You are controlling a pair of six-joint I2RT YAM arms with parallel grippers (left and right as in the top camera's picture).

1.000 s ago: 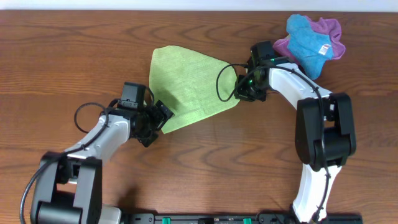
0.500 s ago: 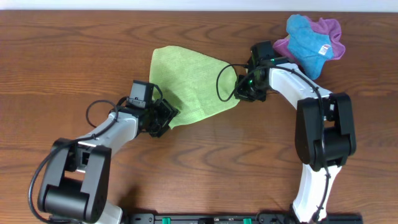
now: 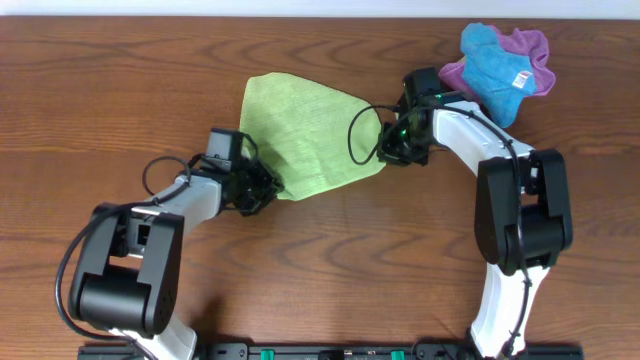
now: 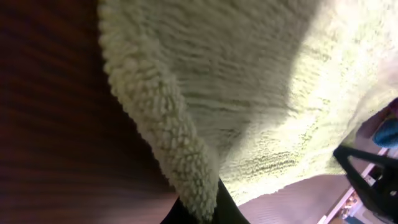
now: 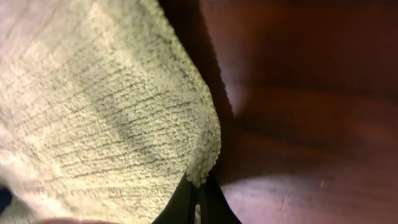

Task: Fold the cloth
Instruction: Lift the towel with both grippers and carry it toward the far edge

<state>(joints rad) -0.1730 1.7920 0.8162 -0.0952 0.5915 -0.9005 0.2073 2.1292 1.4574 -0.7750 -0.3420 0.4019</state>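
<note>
The lime yellow-green cloth point(image 3: 305, 135) lies spread on the wooden table, its near edge between the two arms. My left gripper point(image 3: 270, 187) is shut on the cloth's near-left corner; in the left wrist view the fuzzy hem point(image 4: 177, 155) runs down into the pinched black jaws. My right gripper point(image 3: 385, 152) is shut on the cloth's right corner. The right wrist view shows that corner point(image 5: 202, 165) held between dark fingers point(image 5: 177, 205), with the cloth point(image 5: 87, 106) spreading away to the left.
A bright blue cloth point(image 3: 497, 62) with a white tag lies on a purple cloth point(image 3: 533, 48) at the back right, just behind the right arm. Bare dark wood table point(image 3: 120, 100) surrounds the cloth. A black cable point(image 3: 358, 135) loops over the cloth's right part.
My left gripper has moved right onto the cloth's near-left corner and shut on it. The right gripper has kept its hold and has not moved.
</note>
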